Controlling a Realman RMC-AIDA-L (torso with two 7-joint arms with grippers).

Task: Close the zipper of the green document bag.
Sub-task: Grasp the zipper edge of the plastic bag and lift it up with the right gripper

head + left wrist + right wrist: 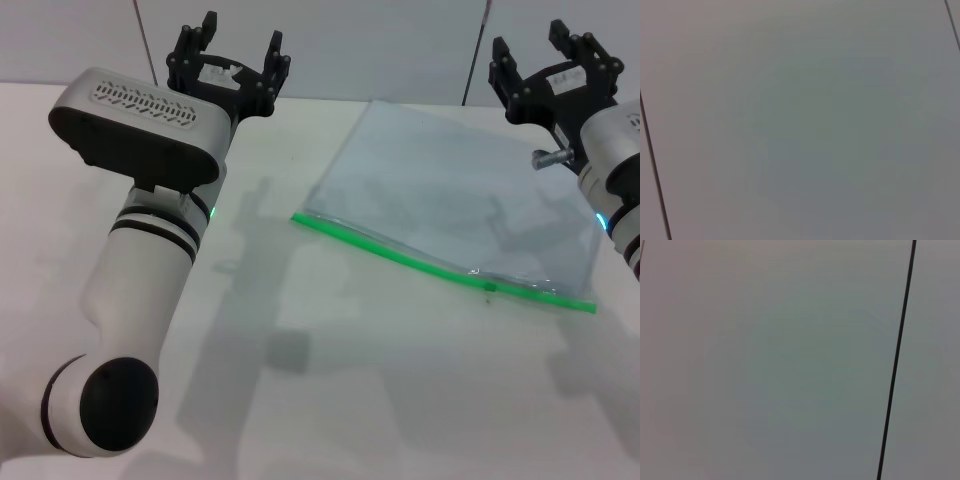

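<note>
The green document bag (450, 195) lies flat on the white table, right of centre in the head view. Its zipper (440, 262) is the bright green strip along the near long edge, with a tiny dark slider (488, 288) toward the strip's right end. My left gripper (238, 45) is raised at the upper left, open and empty, well left of the bag. My right gripper (545, 45) is raised at the upper right, open and empty, above the bag's far right corner. Both wrist views show only a plain grey wall.
The white table (300, 380) stretches in front of the bag. My left arm (140, 250) fills the left side of the head view. A grey panelled wall (380, 40) stands behind the table.
</note>
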